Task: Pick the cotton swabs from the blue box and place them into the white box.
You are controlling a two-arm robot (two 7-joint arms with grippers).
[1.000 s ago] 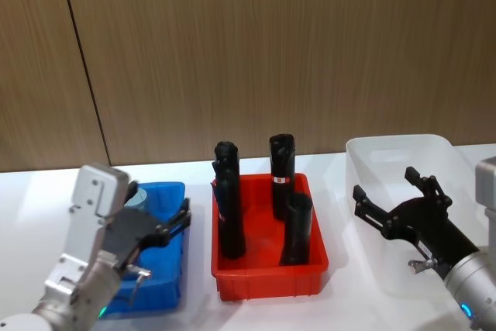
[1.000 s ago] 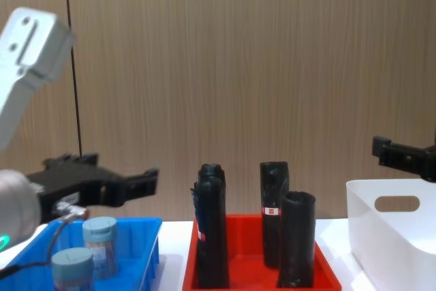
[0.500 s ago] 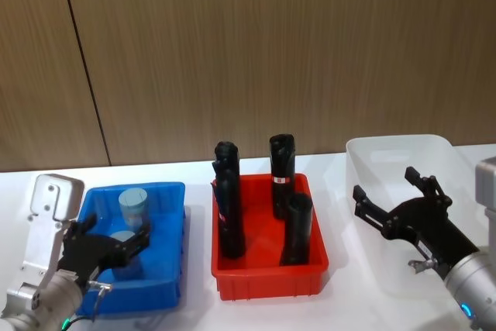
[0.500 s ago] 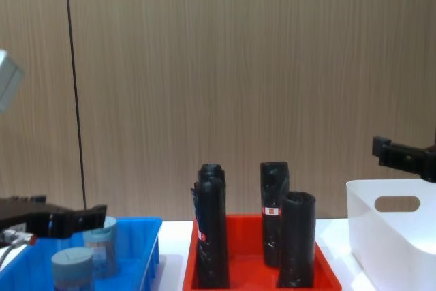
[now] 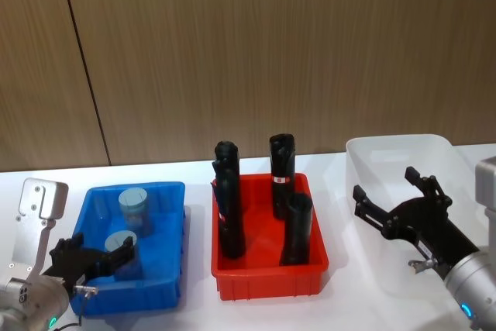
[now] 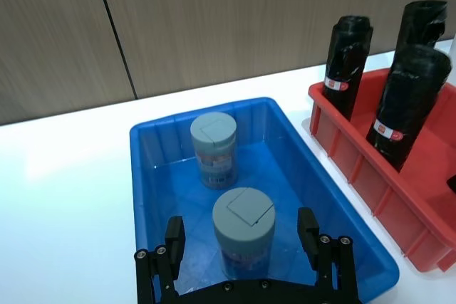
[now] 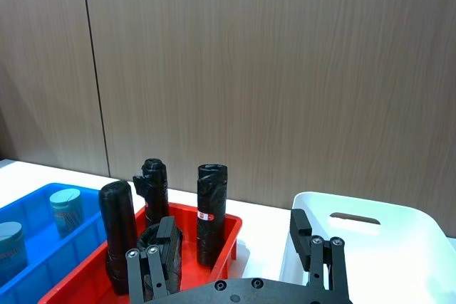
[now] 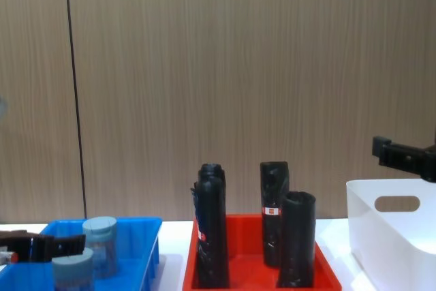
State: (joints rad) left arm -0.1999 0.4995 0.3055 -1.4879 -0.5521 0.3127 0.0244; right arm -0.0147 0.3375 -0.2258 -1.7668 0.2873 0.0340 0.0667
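No text is legible (the black rolls (image 6: 410, 97) carry red-and-white labels (image 6: 385, 129), unreadably small).

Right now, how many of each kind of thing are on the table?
cotton swabs: 2
black rolls: 4
bins: 3 (blue box, red tray, white box)
Total: 9

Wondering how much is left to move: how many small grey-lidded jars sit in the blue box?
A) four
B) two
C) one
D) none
B: in the blue box stand a nearer cotton swabs jar and a farther cotton swabs jar.
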